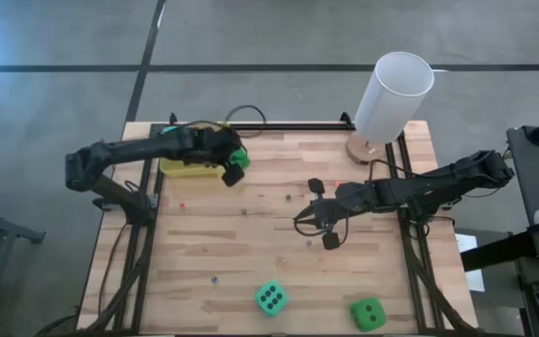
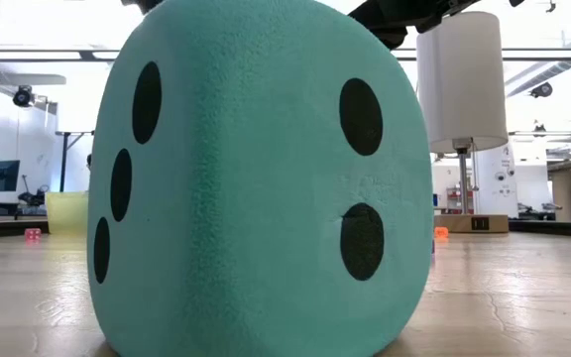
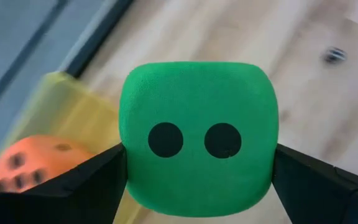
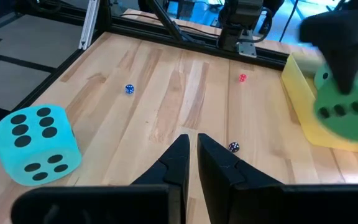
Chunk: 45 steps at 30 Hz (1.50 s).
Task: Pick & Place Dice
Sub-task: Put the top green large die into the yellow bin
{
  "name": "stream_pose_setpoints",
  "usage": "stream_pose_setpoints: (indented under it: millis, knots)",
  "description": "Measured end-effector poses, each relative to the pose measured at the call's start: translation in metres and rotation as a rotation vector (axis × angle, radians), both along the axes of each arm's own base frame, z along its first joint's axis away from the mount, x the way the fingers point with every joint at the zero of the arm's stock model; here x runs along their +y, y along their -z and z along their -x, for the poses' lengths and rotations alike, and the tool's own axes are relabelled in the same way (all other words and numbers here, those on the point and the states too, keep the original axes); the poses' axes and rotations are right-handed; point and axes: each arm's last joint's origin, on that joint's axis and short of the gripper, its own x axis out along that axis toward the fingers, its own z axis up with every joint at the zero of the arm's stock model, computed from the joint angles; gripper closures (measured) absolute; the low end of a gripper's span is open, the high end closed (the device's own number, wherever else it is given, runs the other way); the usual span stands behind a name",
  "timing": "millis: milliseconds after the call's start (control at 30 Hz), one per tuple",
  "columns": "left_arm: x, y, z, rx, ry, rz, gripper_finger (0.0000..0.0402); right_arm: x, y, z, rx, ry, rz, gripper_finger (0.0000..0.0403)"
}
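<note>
Green foam die (image 3: 195, 134): soft bright-green cube, two black pips facing the left wrist camera — clamped between the fingers of the left claw (image 1: 235, 168), which stand wide apart around it, just at the near edge of the tray.
Translucent yellow plastic tray (image 1: 183, 168): sits at the far-left side of the wooden surface (image 1: 232, 253); an orange-red and a teal foam die (image 3: 33, 165) with black pips already lie inside it.
Teal foam dice: one rests near the front edge of the surface (image 1: 270, 298); another lies in the tray.
Second bright-green die (image 1: 368, 314): front right of the surface, untouched.
Right claw (image 1: 321, 225): empty, fingers nearly together, raised over mid-surface.
Progress: early to middle, as I judge — two dice in the tray, one about to go in, the front ones left.
</note>
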Motion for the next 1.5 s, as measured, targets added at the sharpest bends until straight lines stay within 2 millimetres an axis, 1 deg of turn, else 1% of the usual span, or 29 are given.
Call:
stream_pose_setpoints:
  millis: [167, 367, 533, 800, 1000, 1167, 1500]
  knots:
    - [0.021, -0.009, 0.017, -0.040, -0.170, -0.029, 0.0047, 0.000, 0.000, 0.000, 0.000, 0.000, 0.000, 0.0374]
    - [0.048, -0.002, 0.030, -0.055, -0.387, 0.003, 0.0043, 0.000, 0.000, 0.000, 0.000, 0.000, 0.000, 0.0374]
    - [0.066, 0.008, 0.031, -0.065, -0.501, 0.022, 0.0046, 0.000, 0.000, 0.000, 0.000, 0.000, 0.000, 0.0374]
    - [0.086, 0.024, 0.027, -0.069, -0.605, 0.029, 0.0042, 0.000, 0.000, 0.000, 0.000, 0.000, 0.000, 0.0374]
    - [0.094, 0.034, 0.024, -0.067, -0.669, 0.028, 0.0043, 0.000, 0.000, 0.000, 0.000, 0.000, 0.000, 0.0374]
    - [0.099, 0.037, 0.021, -0.097, -0.694, 0.022, 0.0039, 0.000, 0.000, 0.000, 0.000, 0.000, 0.000, 0.0374]
    - [0.101, 0.040, 0.022, -0.115, -0.799, 0.015, 0.0040, 0.000, 0.000, 0.000, 0.000, 0.000, 0.000, 0.0374]
